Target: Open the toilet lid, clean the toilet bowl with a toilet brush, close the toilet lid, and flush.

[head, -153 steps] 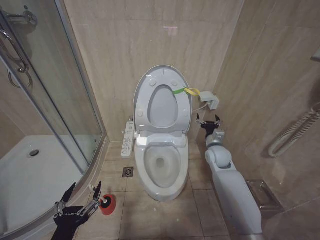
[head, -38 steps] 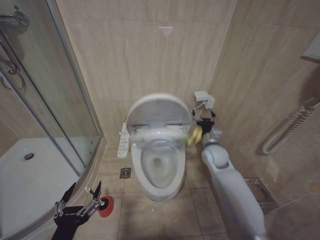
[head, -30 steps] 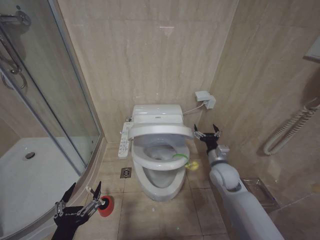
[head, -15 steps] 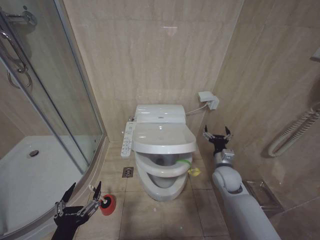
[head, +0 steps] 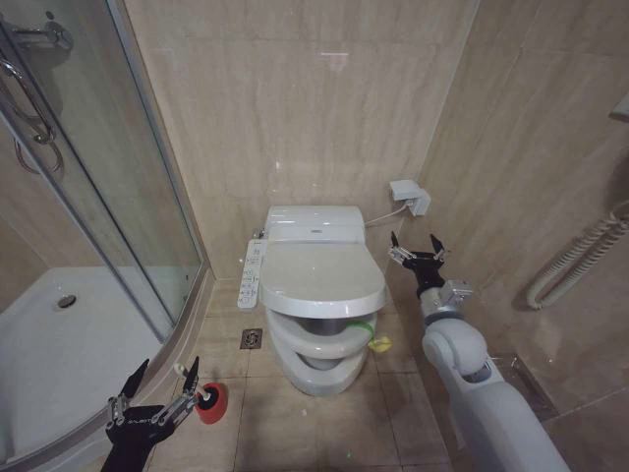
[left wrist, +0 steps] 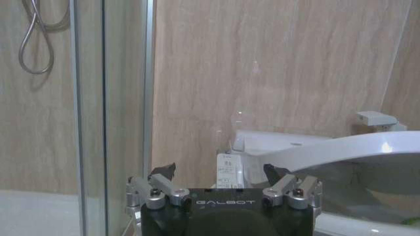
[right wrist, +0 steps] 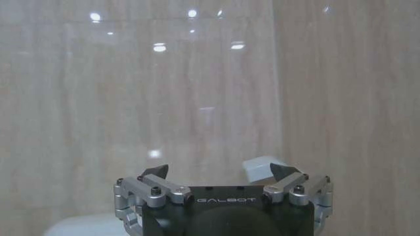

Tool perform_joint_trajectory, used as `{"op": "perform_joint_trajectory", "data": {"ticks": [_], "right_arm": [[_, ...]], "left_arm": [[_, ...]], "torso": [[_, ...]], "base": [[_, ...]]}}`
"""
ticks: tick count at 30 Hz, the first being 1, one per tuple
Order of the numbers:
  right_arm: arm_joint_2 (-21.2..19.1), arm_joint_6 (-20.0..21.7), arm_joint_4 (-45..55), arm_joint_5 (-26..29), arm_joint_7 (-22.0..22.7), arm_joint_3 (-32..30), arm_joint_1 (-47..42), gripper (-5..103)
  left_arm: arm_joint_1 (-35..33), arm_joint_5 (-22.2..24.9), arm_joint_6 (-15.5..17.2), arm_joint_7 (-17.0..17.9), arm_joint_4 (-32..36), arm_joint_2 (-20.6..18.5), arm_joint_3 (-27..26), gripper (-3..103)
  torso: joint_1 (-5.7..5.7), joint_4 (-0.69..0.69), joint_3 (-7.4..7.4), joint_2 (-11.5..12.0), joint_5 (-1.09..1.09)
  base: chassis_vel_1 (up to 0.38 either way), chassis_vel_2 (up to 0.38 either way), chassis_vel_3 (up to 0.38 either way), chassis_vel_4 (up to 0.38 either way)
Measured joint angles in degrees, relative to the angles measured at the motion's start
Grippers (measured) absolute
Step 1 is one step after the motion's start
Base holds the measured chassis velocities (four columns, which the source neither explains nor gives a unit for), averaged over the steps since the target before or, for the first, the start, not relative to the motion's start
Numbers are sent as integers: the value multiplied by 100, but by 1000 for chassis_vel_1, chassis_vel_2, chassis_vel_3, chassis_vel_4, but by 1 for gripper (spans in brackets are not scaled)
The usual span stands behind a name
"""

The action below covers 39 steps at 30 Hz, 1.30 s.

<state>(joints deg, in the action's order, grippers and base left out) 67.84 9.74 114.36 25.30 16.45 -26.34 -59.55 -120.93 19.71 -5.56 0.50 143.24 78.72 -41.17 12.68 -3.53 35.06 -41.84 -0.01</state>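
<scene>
Above the toilet bowl (head: 313, 372), still sinking, half-lowered: white toilet lid (head: 320, 278). Beside it, hovering released and empty: right end effector (head: 414, 255).

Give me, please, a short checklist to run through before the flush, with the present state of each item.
1. Toilet lid fully closed: not ok; it is still sinking, a gap showing above the toilet bowl.
2. Right hand free of the lid: ok; open, beside the toilet.
3. Toilet brush back in its red holder cup: ok.
4. Left hand empty: ok; open, low beside the holder.
5. Button panel unobstructed: ok.
</scene>
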Motion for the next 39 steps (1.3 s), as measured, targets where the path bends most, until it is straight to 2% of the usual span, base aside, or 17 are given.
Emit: {"op": "perform_joint_trajectory", "data": {"ticks": [4, 9, 16, 24, 32, 37, 39], "right_arm": [[5, 161, 464, 110, -72, 9, -417, 100], [25, 164, 643, 85, -197, 16, -832, 100], [62, 21, 748, -130, -656, -99, -1515, 100], [245, -106, 1043, -353, -860, -291, -2026, 100], [488, -949, 1076, -1228, -1417, -791, -2793, 100], [545, -1026, 1270, -1262, -1549, -937, -3060, 100], [610, -1179, 1321, -1262, -1739, -1060, -3224, 100]], "left_arm": [[0, 0, 0, 0, 0, 0, 0, 92], [0, 0, 0, 0, 0, 0, 0, 92], [0, 0, 0, 0, 0, 0, 0, 92], [0, 0, 0, 1, 0, 0, 0, 92], [0, 0, 0, 0, 0, 0, 0, 92], [0, 0, 0, 0, 0, 0, 0, 92], [0, 0, 0, 0, 0, 0, 0, 92]], "torso": [[0, 0, 0, 0, 0], [0, -1, 0, 0, 0], [0, 0, 0, 0, 1], [0, 0, 0, 0, 0], [-1, 0, 0, 0, 1], [-1, 0, -1, 0, 0], [-1, 0, 0, -1, 1]], "base": [[0, 0, 0, 0], [0, 0, 0, 0], [0, 0, 0, 0], [0, 0, 0, 0], [0, 0, 0, 0], [0, 0, 0, 0], [0, 0, 0, 0]]}}
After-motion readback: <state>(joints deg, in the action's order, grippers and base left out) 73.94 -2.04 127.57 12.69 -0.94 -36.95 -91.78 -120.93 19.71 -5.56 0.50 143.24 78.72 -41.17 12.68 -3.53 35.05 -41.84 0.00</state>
